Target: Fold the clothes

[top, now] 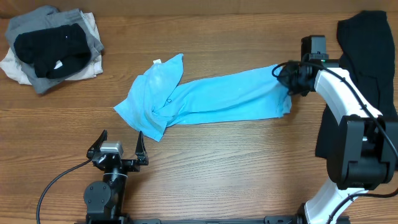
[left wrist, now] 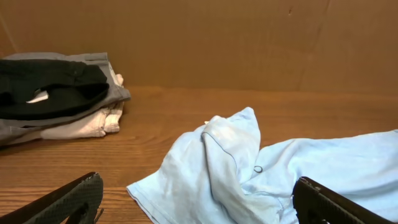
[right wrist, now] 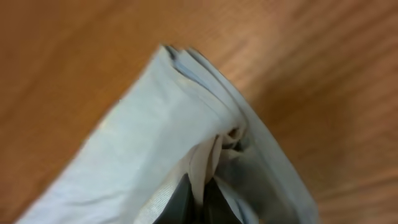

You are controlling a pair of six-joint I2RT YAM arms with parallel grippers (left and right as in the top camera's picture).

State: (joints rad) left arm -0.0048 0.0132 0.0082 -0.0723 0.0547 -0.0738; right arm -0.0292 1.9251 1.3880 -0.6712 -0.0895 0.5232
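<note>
T-shirt [top: 211, 99]: sky-blue, lying mid-table as a long band running left to right. Its left end is bunched and creased, with a small white tag at the top corner. Its right end is spread wide.
Right gripper [top: 287, 78]: clenched on the T-shirt's right end. The wrist view shows the layered fabric edge pinched between its fingers. Whether that end is lifted off the wood cannot be told.
Left gripper [top: 118, 149]: jaws spread wide with nothing between them. It sits near the table's front edge, close to the T-shirt's bunched end but apart from it.
Black garment [top: 367, 56]: at the far right, running from the back edge toward the front, partly hidden by the right arm.
Pile [top: 53, 46]: back left corner, well apart from the T-shirt. Grey, white and black pieces are stacked, with black on top.
Table [top: 217, 180]: brown wood grain.
</note>
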